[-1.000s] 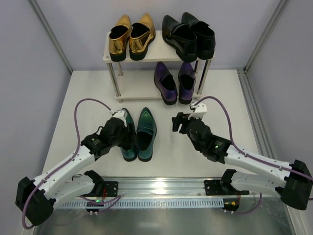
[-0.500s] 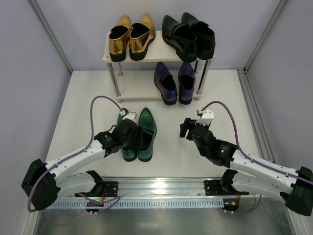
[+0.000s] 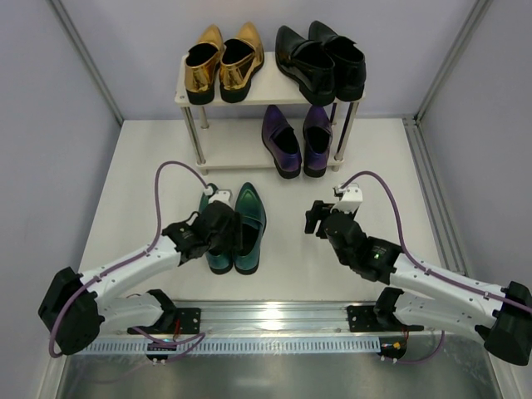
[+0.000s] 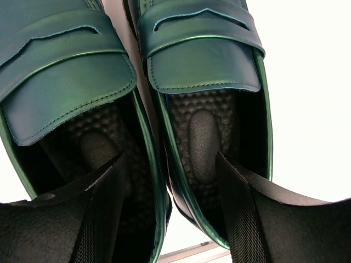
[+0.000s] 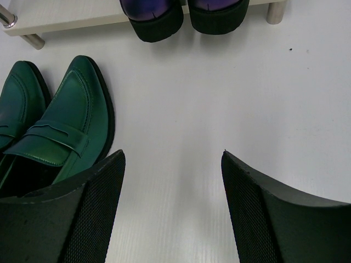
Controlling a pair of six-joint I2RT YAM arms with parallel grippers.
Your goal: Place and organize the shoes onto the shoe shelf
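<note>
The teal shoes (image 3: 249,208) stand side by side on the table in front of the shoe shelf (image 3: 268,91). My left gripper (image 3: 229,235) is open over their heel ends. In the left wrist view, one finger (image 4: 104,203) reaches into the left shoe (image 4: 66,82) and the other into the right shoe (image 4: 203,66), with both inner walls between the jaws (image 4: 170,183). My right gripper (image 3: 314,218) is open and empty over bare table (image 5: 173,181), right of the teal shoes (image 5: 66,126). Gold shoes (image 3: 223,60) and black shoes (image 3: 322,60) sit on the top board. Purple shoes (image 3: 295,139) sit on the lower board's right side.
The lower board's left half (image 3: 233,154) shows bare. A thin metal post (image 3: 193,133) stands at the shelf's front left, another (image 3: 342,133) at the front right. Grey walls close in both sides. The arms' rail (image 3: 274,320) runs along the near edge.
Over the last second my left gripper moved right and lower onto the teal shoes' heel openings. My right gripper drew back toward the near right. Hardly anything moved in the last half second.
</note>
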